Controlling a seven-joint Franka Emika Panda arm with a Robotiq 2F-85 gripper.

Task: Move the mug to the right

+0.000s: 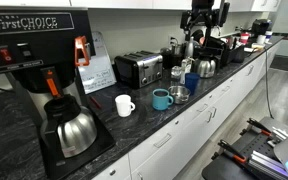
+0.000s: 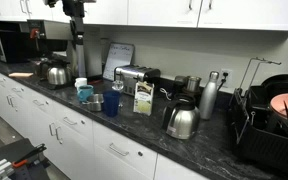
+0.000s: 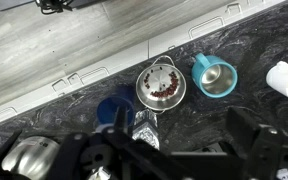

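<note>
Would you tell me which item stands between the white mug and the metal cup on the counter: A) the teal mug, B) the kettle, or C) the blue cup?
A: in the wrist view the teal mug sits in the row between the white mug and the metal cup.

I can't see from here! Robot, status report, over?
Claw up high, open, empty. Mug on counter, untouched. Teal mug close beside it.
</note>
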